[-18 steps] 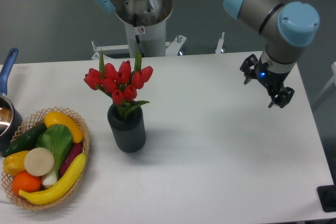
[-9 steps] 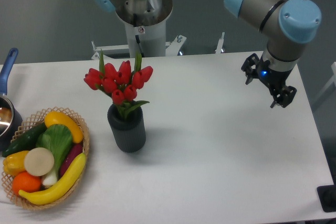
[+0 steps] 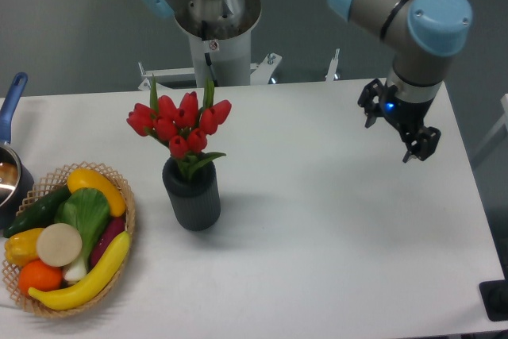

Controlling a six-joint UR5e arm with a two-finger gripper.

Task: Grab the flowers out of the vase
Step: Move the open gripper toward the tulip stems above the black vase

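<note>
- Centrally, toward the left half of the white table (image 3: 333, 228), stands the vase (image 3: 193, 199), a short dark grey cylinder, upright.
- Flowers (image 3: 179, 126): a bunch of red tulip buds with green leaves, stems set in the mouth of the vase, heads spreading above its rim (one leaf droops over the rim on the right).
- Gripper (image 3: 395, 128): held above the table near its far right corner, well apart from the vase and flowers; its two dark fingers stand spread with a clear gap between them, and nothing lies in that gap. A small blue light shows on the wrist just above.
- Robot arm (image 3: 413, 21): grey links with light blue joint caps, reaching down from the upper right to the gripper.
- Wicker basket (image 3: 127, 220): at the near left corner of the table, just beside the vase, filled with coloured fruit and vegetables (yellow, green, orange and purple pieces).
- Pot (image 3: 9, 156): at the left edge, blue-handled, partly cut off by the frame.
</note>
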